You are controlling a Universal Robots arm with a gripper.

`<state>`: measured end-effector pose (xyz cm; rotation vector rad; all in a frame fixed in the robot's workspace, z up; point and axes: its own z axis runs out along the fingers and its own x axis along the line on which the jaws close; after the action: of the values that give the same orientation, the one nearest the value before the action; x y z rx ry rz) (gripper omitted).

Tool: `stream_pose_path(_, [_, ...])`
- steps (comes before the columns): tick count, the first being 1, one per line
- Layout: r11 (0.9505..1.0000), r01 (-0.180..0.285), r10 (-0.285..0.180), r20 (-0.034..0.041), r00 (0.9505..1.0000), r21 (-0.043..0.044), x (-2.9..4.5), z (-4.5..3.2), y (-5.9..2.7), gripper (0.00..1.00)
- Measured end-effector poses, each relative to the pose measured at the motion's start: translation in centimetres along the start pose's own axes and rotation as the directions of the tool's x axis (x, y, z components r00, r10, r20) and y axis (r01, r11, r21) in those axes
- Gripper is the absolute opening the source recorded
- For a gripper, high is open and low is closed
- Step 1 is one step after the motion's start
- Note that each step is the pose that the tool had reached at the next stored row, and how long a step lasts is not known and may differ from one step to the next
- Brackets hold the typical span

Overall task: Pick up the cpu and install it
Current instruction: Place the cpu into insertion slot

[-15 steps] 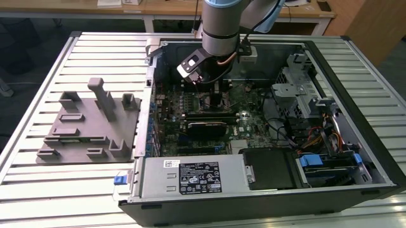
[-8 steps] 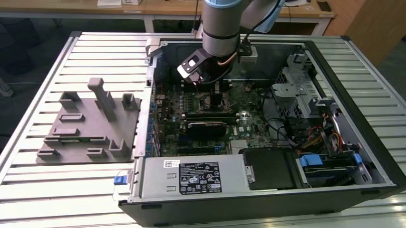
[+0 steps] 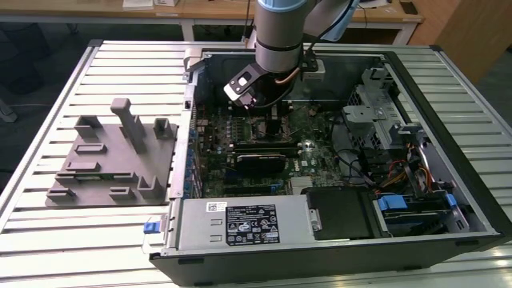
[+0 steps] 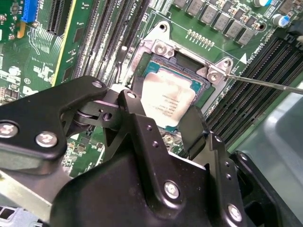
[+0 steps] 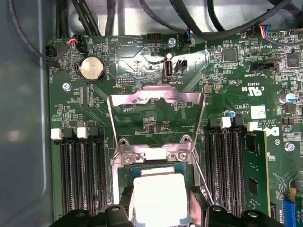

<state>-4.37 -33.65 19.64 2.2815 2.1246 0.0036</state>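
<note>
the gripper is pinching the cpu by two opposite edges, one finger on each side. the chip lies in the open socket on the motherboard, and the load plate is swung up. to do this well, i think the chip must be flat and square to the socket frame, lowered without any push, because the contacts below bend easily. the arm reaches straight down into the computer case.
</note>
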Motion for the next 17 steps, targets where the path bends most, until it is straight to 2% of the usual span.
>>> stream_pose_path(3, [1.0000, 0.001, -0.001, -0.0002, 1.0000, -0.0001, 0.00, 0.23, 0.00, 0.58])
stream_pose_path(13, [1.0000, 0.001, -0.001, 0.0002, 1.0000, 0.0001, -0.01, 0.26, 0.00, 0.58])
stream_pose_path(15, [1.0000, 0.001, -0.001, 0.0002, 1.0000, 0.0001, -0.01, 0.26, 0.00, 0.53])
stream_pose_path(17, [1.0000, 0.001, -0.001, 0.0000, 1.0000, 0.0000, 0.00, 0.27, 0.00, 0.53])
